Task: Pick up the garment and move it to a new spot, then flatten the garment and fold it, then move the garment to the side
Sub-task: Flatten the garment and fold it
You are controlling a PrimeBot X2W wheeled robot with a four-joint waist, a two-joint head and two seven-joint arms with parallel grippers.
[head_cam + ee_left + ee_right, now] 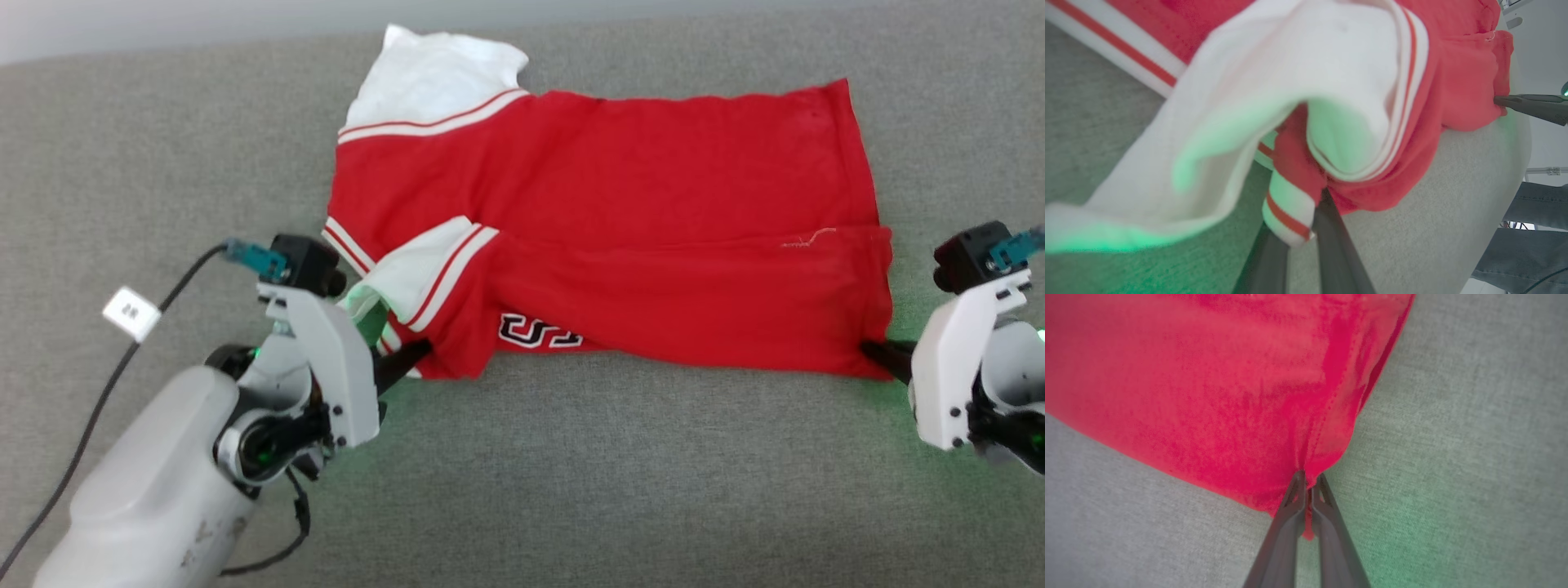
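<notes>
Garment (604, 237) lay on the grey fabric surface (571, 490), folded lengthwise with the near half doubled over. It had a red body and white sleeves with white-and-red stripe trim. One sleeve stuck out at the far left, and the other lay folded across the near left corner. Black white-outlined numerals (539, 331) showed at the near edge, partly tucked into the fold, so you couldn't read them.

Your left gripper (412, 359) sat low at the lower left with its fingers angled toward the near left corner. It was pinched closed on the striped neckline trim, clearest in the left wrist view (1316, 204). Your right gripper (878, 353) reached in from the right edge and was clamped tight on the near right hem corner. Red cloth bunched at its tips (1309, 482).

A white tag (131, 313) hung on the black cable (98, 408), its print too small to read. A person's jeans leg (1531, 228) showed beyond the surface.
</notes>
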